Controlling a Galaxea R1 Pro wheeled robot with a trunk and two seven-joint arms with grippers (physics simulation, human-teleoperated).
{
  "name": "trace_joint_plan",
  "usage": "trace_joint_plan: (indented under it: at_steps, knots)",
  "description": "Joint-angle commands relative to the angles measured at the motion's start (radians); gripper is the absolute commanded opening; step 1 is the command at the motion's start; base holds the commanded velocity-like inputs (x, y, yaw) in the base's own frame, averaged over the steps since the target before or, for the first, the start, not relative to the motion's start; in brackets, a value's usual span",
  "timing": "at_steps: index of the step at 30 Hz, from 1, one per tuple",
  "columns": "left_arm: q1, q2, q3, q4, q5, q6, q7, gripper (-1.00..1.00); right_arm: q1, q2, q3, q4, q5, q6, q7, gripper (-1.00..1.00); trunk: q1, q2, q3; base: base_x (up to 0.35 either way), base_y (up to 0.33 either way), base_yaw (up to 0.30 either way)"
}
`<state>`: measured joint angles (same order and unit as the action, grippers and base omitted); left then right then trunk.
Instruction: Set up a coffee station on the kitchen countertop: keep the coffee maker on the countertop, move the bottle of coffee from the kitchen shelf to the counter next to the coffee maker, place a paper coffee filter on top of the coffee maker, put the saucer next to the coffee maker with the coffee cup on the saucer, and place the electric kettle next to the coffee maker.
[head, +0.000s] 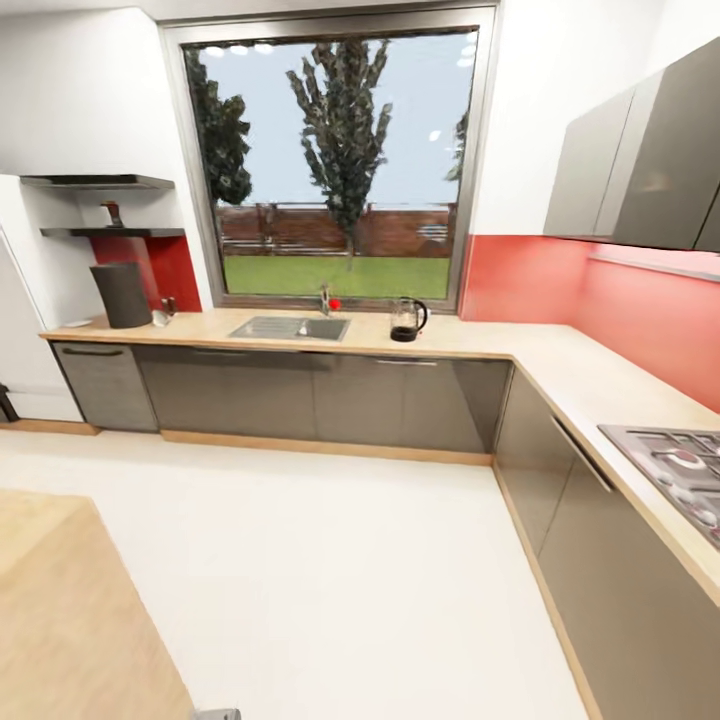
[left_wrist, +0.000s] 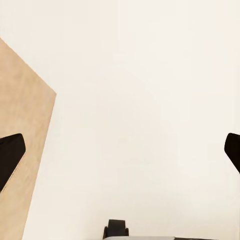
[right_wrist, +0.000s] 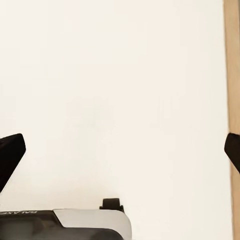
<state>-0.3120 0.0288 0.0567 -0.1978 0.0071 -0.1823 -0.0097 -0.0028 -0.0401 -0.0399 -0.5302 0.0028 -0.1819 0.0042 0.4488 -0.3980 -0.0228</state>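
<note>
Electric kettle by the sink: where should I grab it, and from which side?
Probably the dark handle of the glass electric kettle with a dark base. It juts toward the corner side, away from the steel sink, so approach from there. The kettle stands upright on the wooden countertop.

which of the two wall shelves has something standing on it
The lower shelf, just above the coffee maker: a small dark object stands on it. The upper shelf looks bare.

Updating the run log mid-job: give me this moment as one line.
phase: approaching counter | left gripper: open, empty | right gripper: open, empty | coffee maker: countertop, left end | electric kettle: right of sink
</note>
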Motion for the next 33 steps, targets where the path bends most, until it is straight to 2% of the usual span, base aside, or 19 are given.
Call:
trace_joint_plan:
  at_steps: [1, 33]
  knots:
    - [-0.001, -0.001, 0.005, 0.001, 0.001, -0.003, -0.001, 1.0, 0.0, 0.0, -0.002, -0.001, 0.0, -0.002, 0.0, 1.0, 0.001, -0.002, -0.002, 0.336, 0.074, 0.0]
    - [-0.001, 0.0, 0.005, 0.001, 0.001, -0.003, -0.001, 1.0, 0.0, 0.0, -0.002, -0.002, -0.002, -0.002, 0.005, 1.0, 0.001, -0.002, -0.006, 0.336, 0.074, 0.0]
